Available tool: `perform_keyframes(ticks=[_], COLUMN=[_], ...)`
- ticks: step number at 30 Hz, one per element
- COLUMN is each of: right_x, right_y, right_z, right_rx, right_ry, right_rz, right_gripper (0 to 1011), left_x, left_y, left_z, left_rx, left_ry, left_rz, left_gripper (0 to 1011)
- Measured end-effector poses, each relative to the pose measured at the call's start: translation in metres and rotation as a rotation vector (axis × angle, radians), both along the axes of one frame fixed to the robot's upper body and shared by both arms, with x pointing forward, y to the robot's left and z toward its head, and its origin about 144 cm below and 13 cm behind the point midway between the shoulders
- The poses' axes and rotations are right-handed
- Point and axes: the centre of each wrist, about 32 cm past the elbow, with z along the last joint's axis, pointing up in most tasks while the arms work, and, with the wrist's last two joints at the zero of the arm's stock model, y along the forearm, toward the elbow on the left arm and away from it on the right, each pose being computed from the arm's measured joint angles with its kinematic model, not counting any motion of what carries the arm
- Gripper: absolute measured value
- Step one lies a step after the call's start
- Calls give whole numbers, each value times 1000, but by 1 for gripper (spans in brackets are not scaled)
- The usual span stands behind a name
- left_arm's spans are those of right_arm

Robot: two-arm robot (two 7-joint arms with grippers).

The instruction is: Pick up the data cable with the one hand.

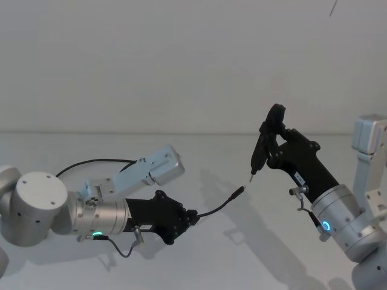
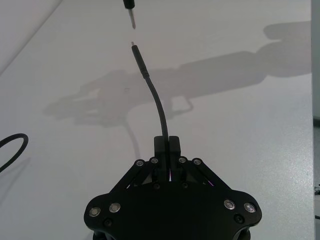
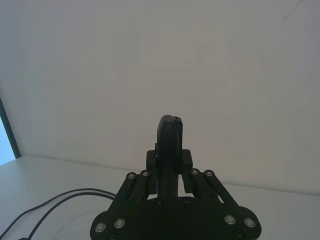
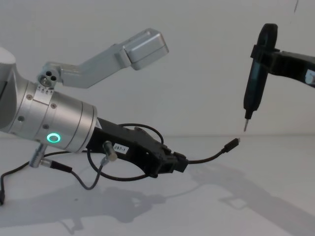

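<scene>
The left pincer (image 4: 178, 163) is clamping the cable (image 4: 209, 158) above the surface (image 4: 256, 196), while the right pincer (image 1: 273, 134) is gripping a pen tool (image 4: 255, 81); next the cable's plug and the tool's tip only need bringing together.

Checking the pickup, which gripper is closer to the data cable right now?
Left. The left gripper is shut on the data cable; the right gripper holds a pen-shaped tool just above the cable's plug.

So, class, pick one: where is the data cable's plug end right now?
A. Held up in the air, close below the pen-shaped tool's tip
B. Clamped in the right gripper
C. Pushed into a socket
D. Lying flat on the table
A: the left gripper grips the data cable, whose plug hangs just below the pen-shaped tool.
</scene>
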Motion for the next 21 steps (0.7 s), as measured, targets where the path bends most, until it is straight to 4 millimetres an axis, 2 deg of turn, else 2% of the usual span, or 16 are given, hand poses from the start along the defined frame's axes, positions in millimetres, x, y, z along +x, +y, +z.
perform_keyframes(ticks=[21], right_x=[8], right_y=[3], right_z=[-9], right_rx=[1], right_ry=[23], right_rz=[18], right_gripper=[279], left_x=[0], left_y=[0], left_z=[0], left_rx=[0], left_ry=[0], left_rz=[0], left_gripper=[43])
